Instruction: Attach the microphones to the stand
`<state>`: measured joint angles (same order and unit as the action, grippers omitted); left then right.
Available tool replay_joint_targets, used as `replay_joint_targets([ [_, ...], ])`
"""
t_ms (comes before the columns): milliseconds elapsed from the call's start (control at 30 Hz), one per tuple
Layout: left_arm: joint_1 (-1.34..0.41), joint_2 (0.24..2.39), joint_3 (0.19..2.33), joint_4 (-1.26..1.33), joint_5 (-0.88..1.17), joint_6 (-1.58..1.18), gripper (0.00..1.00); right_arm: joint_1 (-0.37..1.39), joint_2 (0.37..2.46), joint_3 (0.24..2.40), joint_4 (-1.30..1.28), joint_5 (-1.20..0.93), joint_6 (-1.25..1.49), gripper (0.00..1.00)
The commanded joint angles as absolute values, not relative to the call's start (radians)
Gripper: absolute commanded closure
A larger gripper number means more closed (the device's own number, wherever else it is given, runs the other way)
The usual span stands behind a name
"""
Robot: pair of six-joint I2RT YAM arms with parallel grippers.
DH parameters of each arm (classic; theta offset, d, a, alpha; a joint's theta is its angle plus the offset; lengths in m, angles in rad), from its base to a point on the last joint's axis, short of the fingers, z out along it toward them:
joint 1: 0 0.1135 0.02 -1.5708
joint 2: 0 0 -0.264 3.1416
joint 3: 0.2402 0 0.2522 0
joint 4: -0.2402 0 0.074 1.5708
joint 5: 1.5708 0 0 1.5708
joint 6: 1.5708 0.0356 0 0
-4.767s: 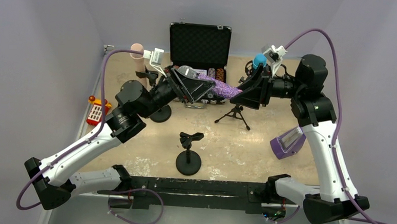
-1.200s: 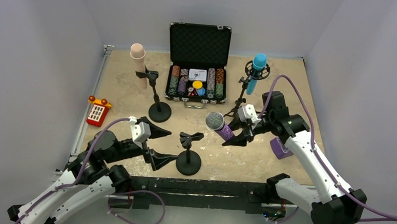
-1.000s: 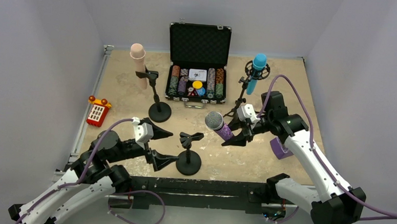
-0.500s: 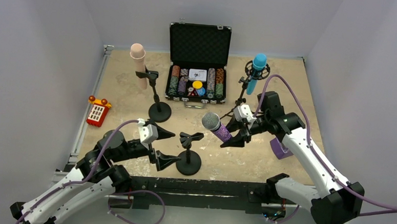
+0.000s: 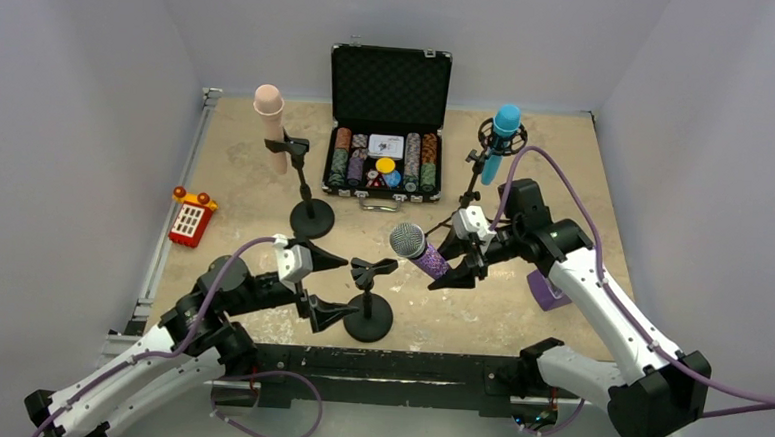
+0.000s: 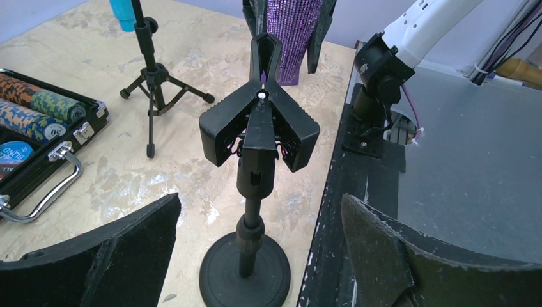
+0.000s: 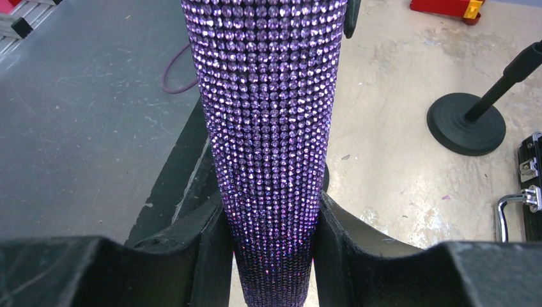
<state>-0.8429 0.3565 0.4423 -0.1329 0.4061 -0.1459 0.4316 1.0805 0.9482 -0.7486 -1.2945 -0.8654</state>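
**Purple microphone held on the right, stand framed by the left fingers**

From above, the right gripper (image 5: 454, 262) holds a purple rhinestone-covered microphone with a silver mesh head (image 5: 417, 250) in the air over the middle of the bench. It is tilted, with its head toward the left edge. Just to its left, close to the near edge, is a short black stand with a round base (image 5: 367, 318). Its spring clip (image 5: 373, 268) is near the mesh head but apart from it. The left gripper (image 5: 350, 287) is spread wide, with one finger on each side of that stand and neither touching it.

The right wrist view adds the grip itself. Both pads (image 7: 211, 256) press the narrow tail of the handle, and the stones run in neat rows, bright violet darkening toward the tail. The left wrist view shows the clip head-on: jaws pressed together, two ribbed black wings spread below them, and the sparkling handle behind.

The overhead alone takes in the whole far side. A blue microphone (image 5: 506, 120) sits on a black tripod stand (image 5: 475, 178) toward the far right corner. A pale pink microphone (image 5: 269, 112) sits on a tall black stand (image 5: 310, 217) toward the far left. An open black case of poker chips (image 5: 388, 88) lies at the far edge.
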Motion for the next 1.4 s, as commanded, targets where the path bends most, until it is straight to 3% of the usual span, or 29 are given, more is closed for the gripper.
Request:
replay_joint_targets([
  [0, -0.839, 0.362, 0.432, -0.04, 0.42, -0.147, 0.01, 0.436, 1.081, 0.989, -0.733, -1.317, -0.884, 1.0],
  [767, -0.839, 0.394, 0.412, 0.044, 0.431, -0.155, 0.01, 0.439, 1.09, 0.988, -0.727, -1.312, -0.879, 1.0],
  [1367, -0.84, 0.396, 0.503, -0.149, 0.404, -0.071, 0.01, 0.44, 1.081, 0.979, -0.714, -1.319, -0.867, 1.0],
])
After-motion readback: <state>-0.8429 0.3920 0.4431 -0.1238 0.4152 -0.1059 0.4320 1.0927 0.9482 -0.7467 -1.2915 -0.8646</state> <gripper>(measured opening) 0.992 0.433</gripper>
